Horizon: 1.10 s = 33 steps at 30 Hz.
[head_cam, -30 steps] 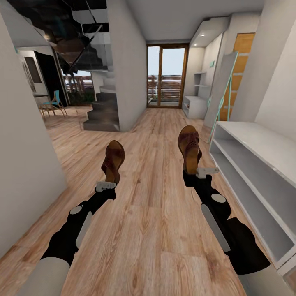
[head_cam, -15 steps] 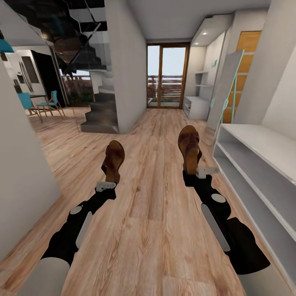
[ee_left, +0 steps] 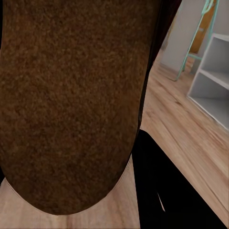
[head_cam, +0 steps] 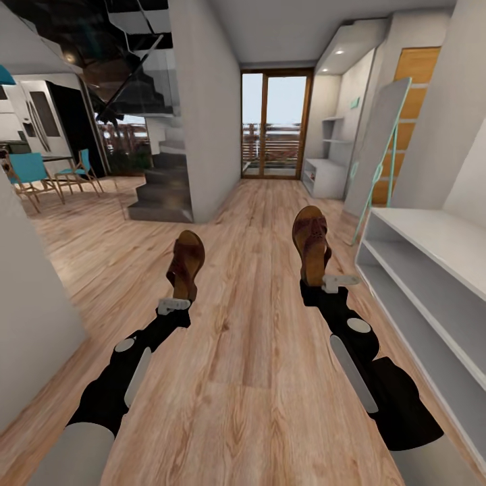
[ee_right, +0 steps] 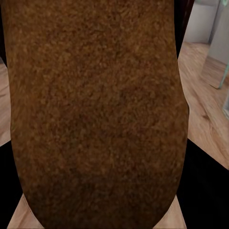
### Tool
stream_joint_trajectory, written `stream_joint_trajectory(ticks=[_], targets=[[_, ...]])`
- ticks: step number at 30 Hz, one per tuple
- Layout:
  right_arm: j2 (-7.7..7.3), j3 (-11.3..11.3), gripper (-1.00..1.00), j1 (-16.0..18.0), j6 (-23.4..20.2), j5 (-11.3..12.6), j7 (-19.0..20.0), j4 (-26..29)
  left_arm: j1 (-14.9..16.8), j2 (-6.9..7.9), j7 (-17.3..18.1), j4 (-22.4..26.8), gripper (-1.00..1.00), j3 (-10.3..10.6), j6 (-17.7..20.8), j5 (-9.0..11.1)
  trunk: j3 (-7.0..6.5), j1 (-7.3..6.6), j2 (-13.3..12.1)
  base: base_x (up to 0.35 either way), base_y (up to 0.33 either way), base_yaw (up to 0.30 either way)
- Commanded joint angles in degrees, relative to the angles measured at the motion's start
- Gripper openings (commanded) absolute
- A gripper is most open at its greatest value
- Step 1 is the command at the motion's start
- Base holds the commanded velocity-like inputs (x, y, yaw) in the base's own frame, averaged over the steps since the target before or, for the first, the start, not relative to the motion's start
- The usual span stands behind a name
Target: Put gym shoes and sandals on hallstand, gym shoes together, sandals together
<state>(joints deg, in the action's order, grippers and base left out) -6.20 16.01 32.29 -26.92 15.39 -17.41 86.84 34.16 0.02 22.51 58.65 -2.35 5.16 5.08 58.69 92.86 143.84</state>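
Each arm carries one of the two sandals, held out ahead of the robot over the corridor floor [head_cam: 256, 351]. The left pincer [head_cam: 174, 304] is pinching the heel end of the left sandal [head_cam: 185, 264], and the right pincer [head_cam: 335, 279] is pinching the heel end of the right sandal [head_cam: 311, 244]; both sandals stand toe-up and clear of the planks. Gripping at the heel leaves the toe end free, which should let each sandal be slid or lowered toe-first onto a shelf. In the left wrist view the sandal [ee_left: 71, 100] sits so close to the lens that it reads as a broad brown pebbled surface (the right wrist view gives the same, with its sandal [ee_right: 95, 109] across most of the picture). The hallstand [head_cam: 432, 270] runs along the robot's right side, its pale bench top and two open shelves near the right arm but not yet under either sandal. Carrying both at once looks sensible, since the pair must end up side by side on the rack. I judge this to be the carry step, with the robot still needing to turn toward the shelves. The gym shoes cannot be made out here.
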Motion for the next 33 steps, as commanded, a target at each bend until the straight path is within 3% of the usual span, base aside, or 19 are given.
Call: stream_joint_trajectory(ticks=[1, 33], targets=[[-0.06, 0.17, -1.0, 0.06, -0.15, 0.52, -0.6, 0.08, 0.03, -0.02, 0.43, 0.06, -1.0, -0.11, 0.47, 0.42, 0.06, 0.02, 0.02, 0.348, 0.0, 0.0], [-0.05, 0.17, -1.0, 0.06, -0.15, 0.52, -0.6, 0.08, 0.03, -0.02, 0.43, 0.06, -1.0, -0.12, 0.47, 0.45, 0.06, 0.02, 0.02, 0.348, 0.0, 0.0]])
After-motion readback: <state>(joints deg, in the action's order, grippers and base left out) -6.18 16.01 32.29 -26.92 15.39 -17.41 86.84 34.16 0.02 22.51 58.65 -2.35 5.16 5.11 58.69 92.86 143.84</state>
